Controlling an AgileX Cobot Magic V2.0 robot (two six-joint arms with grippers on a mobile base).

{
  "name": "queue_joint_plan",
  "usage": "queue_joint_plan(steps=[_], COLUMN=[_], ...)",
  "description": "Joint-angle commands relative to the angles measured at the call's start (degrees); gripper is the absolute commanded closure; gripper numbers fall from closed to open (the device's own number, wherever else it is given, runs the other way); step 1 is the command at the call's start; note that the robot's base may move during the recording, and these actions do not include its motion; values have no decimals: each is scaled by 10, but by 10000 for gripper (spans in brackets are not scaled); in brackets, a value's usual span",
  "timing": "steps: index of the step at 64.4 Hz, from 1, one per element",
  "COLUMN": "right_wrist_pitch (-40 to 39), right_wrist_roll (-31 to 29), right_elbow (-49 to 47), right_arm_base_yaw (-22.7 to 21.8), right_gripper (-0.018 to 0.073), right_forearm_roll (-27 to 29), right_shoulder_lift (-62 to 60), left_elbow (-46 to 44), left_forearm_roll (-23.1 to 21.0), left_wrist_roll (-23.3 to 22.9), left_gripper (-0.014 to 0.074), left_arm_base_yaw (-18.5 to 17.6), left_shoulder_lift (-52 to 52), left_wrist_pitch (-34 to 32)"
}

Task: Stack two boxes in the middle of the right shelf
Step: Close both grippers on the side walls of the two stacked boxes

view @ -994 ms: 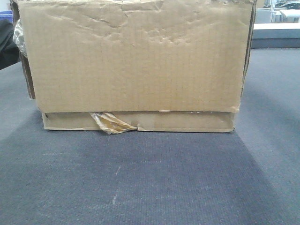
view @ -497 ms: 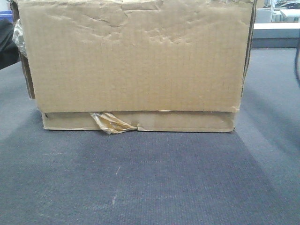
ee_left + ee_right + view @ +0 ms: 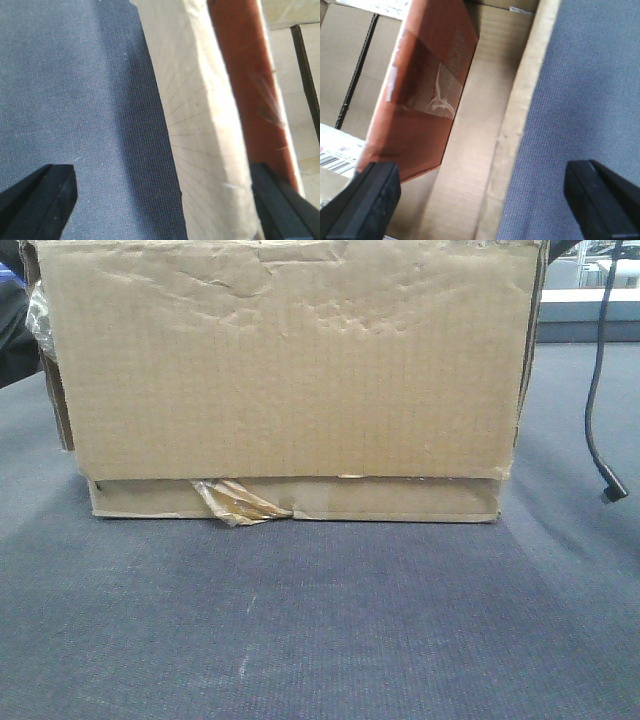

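Front view: large box (image 3: 290, 370), plain brown, face dented and wrinkled near the top, sits squarely on the thin flat box (image 3: 400, 498). Front edges are nearly flush. Yellowish tape (image 3: 238, 503) peels off the thin box left of centre. The stack rests on a blue-grey textile surface (image 3: 320, 630). A black cable (image 3: 596, 390) hangs at the right, apart from the boxes, with its plug end low.

Left wrist view: left gripper (image 3: 162, 180) points down, and its black fingers (image 3: 47, 200) are spread wide, gripping nothing. One finger is over the blue-grey surface, the other on the far side of a pale cardboard wall (image 3: 200, 125), which runs up between them. This is probably a side of the large box, though the close framing leaves that unsure. An orange-red panel (image 3: 245, 75) lies just beside the wall on its inner side.

Right wrist view: right gripper (image 3: 480, 185) also has its fingers (image 3: 602, 200) released and far apart, with nothing touching them. They straddle a tan rim (image 3: 517, 100). One finger is over the textile, the other over the open cardboard interior, where the orange-red panel leans with clear tape on it. A barcode label (image 3: 332, 161) shows at the lower left edge.
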Motion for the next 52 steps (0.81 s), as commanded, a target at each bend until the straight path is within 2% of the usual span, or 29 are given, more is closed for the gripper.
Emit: queue_joint_plan(steps=[1, 6, 11, 14, 15, 19, 22, 52], right_wrist_pitch=[-8, -8, -8, -8, -8, -6, -6, -9], right_wrist_roll=[-3, -3, -3, -3, -3, -3, -3, -3], right_elbow=[-4, -4, -4, -4, -4, -4, -4, -4], right_arm_base_yaw=[-1, -1, -1, -1, -1, -1, -1, -1], right_gripper=[48, 190, 384, 537, 580, 729, 713, 712], right_forearm_roll=[0, 0, 0, 0, 0, 0, 0, 0], right_shoulder_lift=[2, 4, 5, 5, 5, 5, 5, -30], left_elbow=[-2, -2, -2, -2, -2, -2, -2, -2], left_forearm_roll=[-4, -4, -4, -4, -4, -4, -4, -3], left_wrist_roll=[1, 1, 1, 1, 1, 1, 1, -1], left_gripper=[76, 132, 262, 389, 448, 589, 710, 707], left_arm_base_yaw=[4, 4, 4, 4, 4, 4, 4, 3], left_shoulder_lift=[-3, -3, -3, -3, -3, -3, -3, -53], left_wrist_pitch=[-3, -3, -3, -3, -3, -3, -3, -3])
